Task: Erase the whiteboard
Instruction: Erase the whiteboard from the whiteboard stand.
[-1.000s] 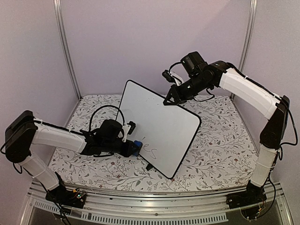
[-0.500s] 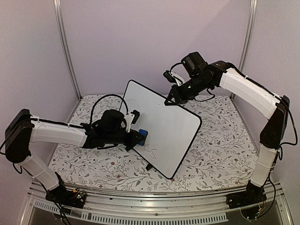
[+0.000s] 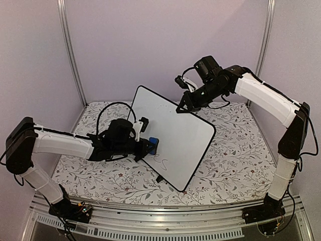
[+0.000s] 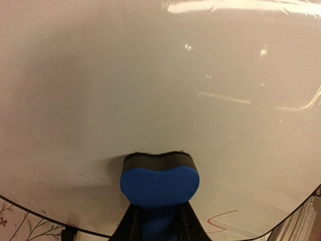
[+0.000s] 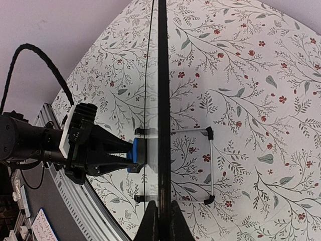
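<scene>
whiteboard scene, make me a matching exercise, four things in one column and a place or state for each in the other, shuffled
Column one
1. whiteboard
2. blue eraser
3. left pincer
4. right pincer

Column two
A. shut on the board's top edge
B. pressed against the board's white face
C. standing up on the floral table cover
D. shut on the eraser

Pairs: 1-C, 2-B, 3-D, 4-A
</scene>
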Robot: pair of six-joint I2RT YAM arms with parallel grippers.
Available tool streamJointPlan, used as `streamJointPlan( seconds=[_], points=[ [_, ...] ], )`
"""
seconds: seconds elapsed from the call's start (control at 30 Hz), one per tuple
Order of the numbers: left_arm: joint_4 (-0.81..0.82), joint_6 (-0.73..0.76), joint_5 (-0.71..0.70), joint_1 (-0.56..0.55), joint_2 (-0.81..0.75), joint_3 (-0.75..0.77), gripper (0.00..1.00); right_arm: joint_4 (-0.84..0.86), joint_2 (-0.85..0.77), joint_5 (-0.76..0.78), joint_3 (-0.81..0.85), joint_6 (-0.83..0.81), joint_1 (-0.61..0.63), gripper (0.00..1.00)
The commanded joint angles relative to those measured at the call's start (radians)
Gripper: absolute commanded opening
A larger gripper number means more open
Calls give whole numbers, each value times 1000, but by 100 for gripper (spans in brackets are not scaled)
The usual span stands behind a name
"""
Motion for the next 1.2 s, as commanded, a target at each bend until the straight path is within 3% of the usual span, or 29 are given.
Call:
streamJointPlan(
  seconds=[0.0,0.73,1.17],
  points=[
    [11,-62,-54,-16,68,-79,0,-103,41,-40,-42,-106,54,0],
    [134,-138,66,-63,137,-248,0,-103,52,-44,-36,-110,55,0],
    [35,-126,83,-61,145,-212,0,-104,45,-40,-42,-110,53,0]
  ],
)
